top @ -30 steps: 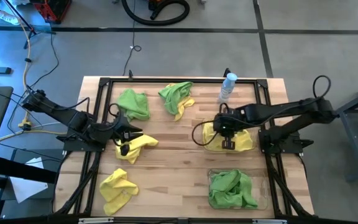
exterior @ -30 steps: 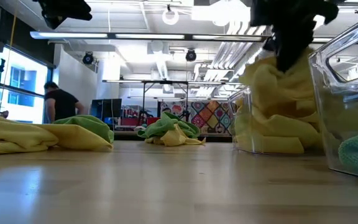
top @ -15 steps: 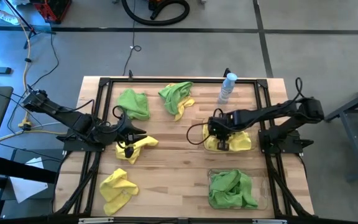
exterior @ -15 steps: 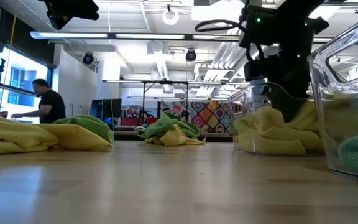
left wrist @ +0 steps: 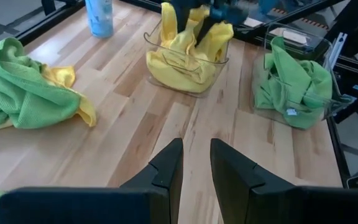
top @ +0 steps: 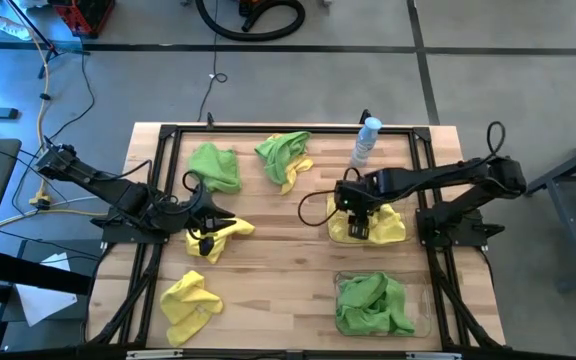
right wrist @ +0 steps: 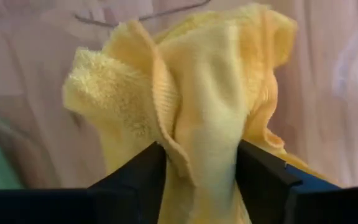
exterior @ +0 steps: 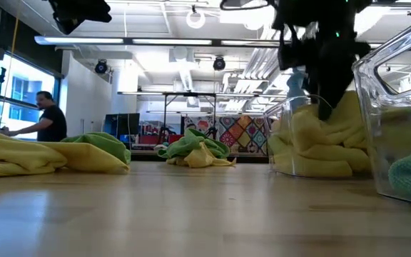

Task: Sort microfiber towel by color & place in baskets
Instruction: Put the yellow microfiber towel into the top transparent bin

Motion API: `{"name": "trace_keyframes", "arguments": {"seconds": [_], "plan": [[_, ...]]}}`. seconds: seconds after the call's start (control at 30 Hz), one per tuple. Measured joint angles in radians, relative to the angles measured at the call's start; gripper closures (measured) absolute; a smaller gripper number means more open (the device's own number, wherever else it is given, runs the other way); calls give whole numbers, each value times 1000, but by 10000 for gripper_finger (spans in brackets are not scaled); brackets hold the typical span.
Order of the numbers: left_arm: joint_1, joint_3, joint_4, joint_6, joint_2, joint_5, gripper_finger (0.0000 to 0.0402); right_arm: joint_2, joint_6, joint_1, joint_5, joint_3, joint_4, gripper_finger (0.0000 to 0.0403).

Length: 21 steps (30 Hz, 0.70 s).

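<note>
My right gripper (top: 360,226) sits over the far basket (top: 332,235), fingers parted, yellow towel (right wrist: 191,124) still between them at 12 o'clock (left gripper (left wrist: 194,163) narrowly parted, empty).

Cloth, clear plastic and wood
Nubby, matt yellow towel (right wrist: 185,99) cloth is seen; baskets (left wrist: 328,53) are glossy clear plastic; the table (top: 278,250) is smooth pale wood planking.
</note>
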Motion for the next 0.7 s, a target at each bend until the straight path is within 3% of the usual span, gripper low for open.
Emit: {"name": "trace_keyframes", "arguments": {"seconds": [0.2,0.37,0.43,0.53,0.7], "plan": [[0,0,-4,0,0,33,335,-6,226,2,57,183,-266,209],[0,0,-37,0,0,84,335,-10,671,25,195,256,-444,208],[0,0,-54,0,0,104,335,-10,808,20,192,238,-493,208],[0,0,-69,0,0,114,335,-10,910,18,145,166,-462,208],[0,0,-72,31,0,114,335,-10,1000,19,66,-29,-231,208]]}}
